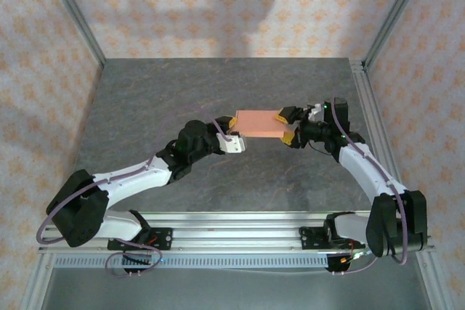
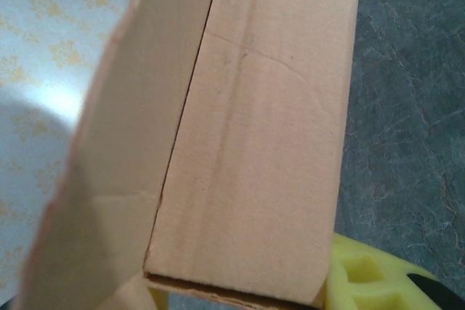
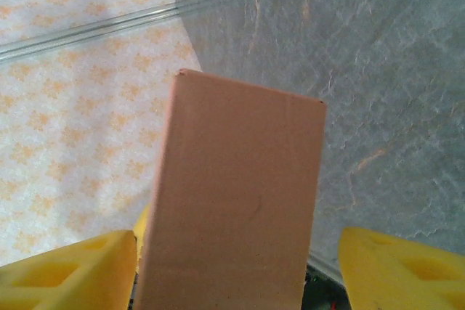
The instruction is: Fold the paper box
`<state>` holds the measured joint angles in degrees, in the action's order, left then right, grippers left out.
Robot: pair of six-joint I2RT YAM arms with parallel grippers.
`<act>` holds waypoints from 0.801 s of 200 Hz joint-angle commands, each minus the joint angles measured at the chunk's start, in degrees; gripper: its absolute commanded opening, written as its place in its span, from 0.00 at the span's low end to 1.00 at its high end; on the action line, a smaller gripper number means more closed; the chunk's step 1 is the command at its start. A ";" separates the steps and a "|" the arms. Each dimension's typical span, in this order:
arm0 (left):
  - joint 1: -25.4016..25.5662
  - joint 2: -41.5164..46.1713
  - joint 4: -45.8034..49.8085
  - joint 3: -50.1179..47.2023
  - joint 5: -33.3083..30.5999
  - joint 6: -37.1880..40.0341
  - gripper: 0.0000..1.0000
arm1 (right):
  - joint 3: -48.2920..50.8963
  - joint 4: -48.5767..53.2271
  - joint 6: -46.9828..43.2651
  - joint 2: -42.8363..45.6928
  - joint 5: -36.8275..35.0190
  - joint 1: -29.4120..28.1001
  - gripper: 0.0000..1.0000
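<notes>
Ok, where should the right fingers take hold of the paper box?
The short end of the paper box nearest the right gripper, coming from the right along its length. Its straight long edges lie between the open fingers, so closing across the width should seat squarely. The left gripper is at the opposite end.

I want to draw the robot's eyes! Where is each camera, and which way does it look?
Top: above and behind the robot, looking down on the table, left arm, right arm and box.
Left wrist: on the left arm, looking along the box, yellow fingers at the right side.
Right wrist: on the right arm, looking past the box at table and wall, yellow fingers in the bottom corners.
All three share the box.
</notes>
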<state>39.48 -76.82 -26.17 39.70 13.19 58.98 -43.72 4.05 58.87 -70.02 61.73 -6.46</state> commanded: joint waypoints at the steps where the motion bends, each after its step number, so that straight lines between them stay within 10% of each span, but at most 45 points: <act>1: -1.35 -0.60 2.67 1.92 2.43 -3.65 0.41 | -1.02 0.76 -2.37 0.92 -1.99 1.84 0.82; 47: -5.26 -0.69 14.25 3.95 11.27 -8.81 0.41 | 0.83 1.19 -6.30 5.92 -6.42 7.47 0.88; 160: -8.21 -8.96 43.60 14.81 19.00 -11.62 0.40 | -10.22 18.83 -52.55 12.80 -19.11 6.06 0.86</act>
<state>32.45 -84.33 9.58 52.18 29.71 49.71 -51.03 17.17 19.29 -58.65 44.71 0.69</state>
